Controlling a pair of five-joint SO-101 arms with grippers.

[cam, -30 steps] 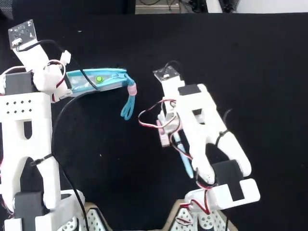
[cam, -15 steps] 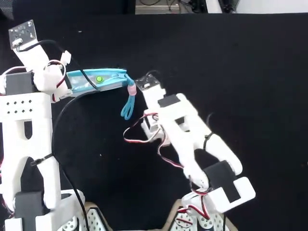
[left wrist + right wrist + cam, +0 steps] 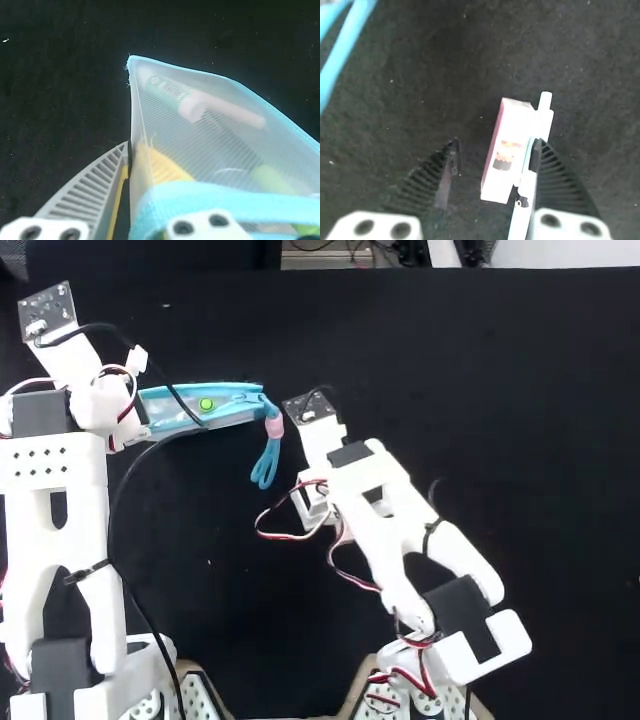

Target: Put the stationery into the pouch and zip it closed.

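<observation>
**Pouch pinched on the left, eraser and pen between open fingers on the right**

The left gripper (image 3: 129, 150) is clamped on one end of the light-blue, see-through mesh pouch (image 3: 200, 405). It pinches the blue-trimmed edge. Through the mesh the left wrist view shows a white tube-shaped stick (image 3: 200, 100) and a green piece (image 3: 270, 180), both inside the pouch.

At the pouch's other end a pink bead (image 3: 272, 426) sits at the corner, and a blue loop strap (image 3: 265, 458) trails from it across the black cloth table (image 3: 520, 390). Just beside that strap end stands the right arm.

The right gripper (image 3: 495, 146) has its fingers spread wide over the cloth. Between them lie a small pink-and-white block eraser (image 3: 506, 150) and a slim white pen (image 3: 534, 160), both still outside the pouch. The pen is pressed along one finger and the eraser lies against the pen. A dark gap is left between the eraser and the other finger.

Beyond the pouch's strap end, past the right arm, the black cloth runs wide and open to the table's far edge.
</observation>
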